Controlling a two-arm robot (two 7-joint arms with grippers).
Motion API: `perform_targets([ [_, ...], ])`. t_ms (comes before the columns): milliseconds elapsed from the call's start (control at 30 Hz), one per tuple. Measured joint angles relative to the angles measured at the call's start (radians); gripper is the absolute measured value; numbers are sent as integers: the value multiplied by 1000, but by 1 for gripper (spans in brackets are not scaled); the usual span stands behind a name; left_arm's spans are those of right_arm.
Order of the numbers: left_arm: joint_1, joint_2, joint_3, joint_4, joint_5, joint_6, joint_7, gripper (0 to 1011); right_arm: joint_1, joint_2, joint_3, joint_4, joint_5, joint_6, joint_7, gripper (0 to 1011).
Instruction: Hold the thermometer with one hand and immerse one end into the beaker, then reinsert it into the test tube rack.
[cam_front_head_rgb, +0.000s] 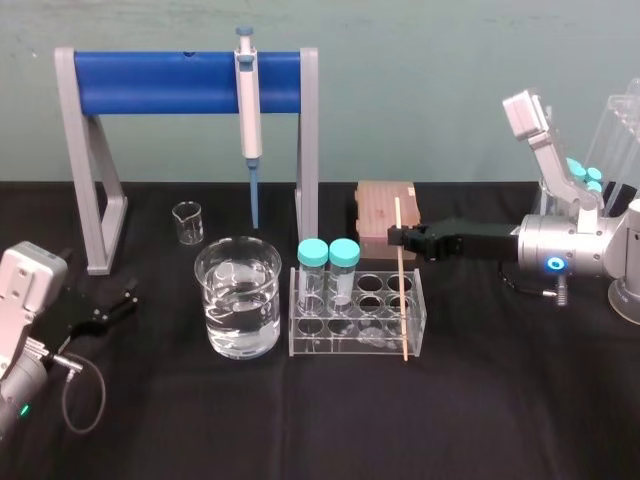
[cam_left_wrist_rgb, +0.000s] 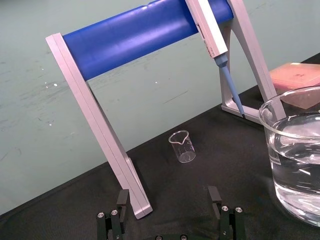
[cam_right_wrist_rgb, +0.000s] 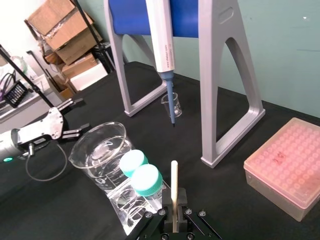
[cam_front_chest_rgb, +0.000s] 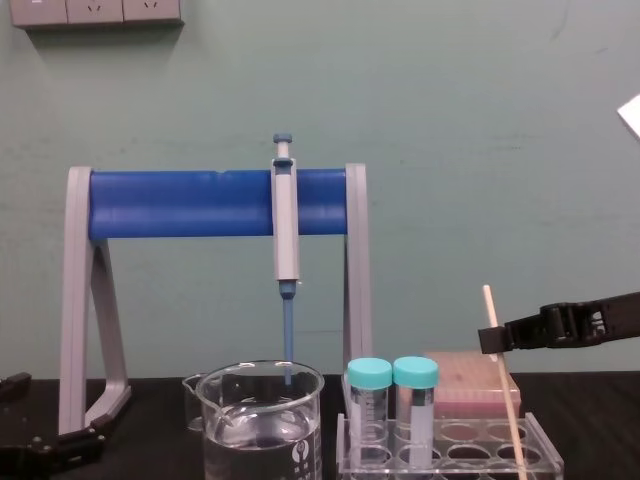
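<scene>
The thermometer (cam_front_head_rgb: 402, 290) is a thin cream rod standing slightly tilted in a right-hand hole of the clear test tube rack (cam_front_head_rgb: 350, 346). My right gripper (cam_front_head_rgb: 397, 238) reaches in from the right and is shut on the rod near its top. In the right wrist view the thermometer (cam_right_wrist_rgb: 174, 185) rises from between the black fingers. The large glass beaker (cam_front_head_rgb: 240, 300), partly filled with water, stands just left of the rack. My left gripper (cam_front_head_rgb: 115, 300) rests open low at the table's left, apart from everything. From the chest view the rod (cam_front_chest_rgb: 500, 370) leans over the rack (cam_front_chest_rgb: 450, 458).
Two teal-capped tubes (cam_front_head_rgb: 328, 275) stand in the rack's left holes. A grey-and-blue pipette (cam_front_head_rgb: 249, 120) hangs on the blue-barred stand (cam_front_head_rgb: 180, 82) behind. A small beaker (cam_front_head_rgb: 187, 222) sits under it. A pink box (cam_front_head_rgb: 385, 208) lies behind the rack.
</scene>
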Motion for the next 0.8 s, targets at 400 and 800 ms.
perform_targets([
  [400, 0, 0, 0, 0, 0, 0, 0, 1004, -33, 43, 7, -71, 41, -1, -27, 55],
  [800, 0, 0, 0, 0, 0, 0, 0, 1004, -47, 64, 0, -91, 62, -3, -46, 55],
])
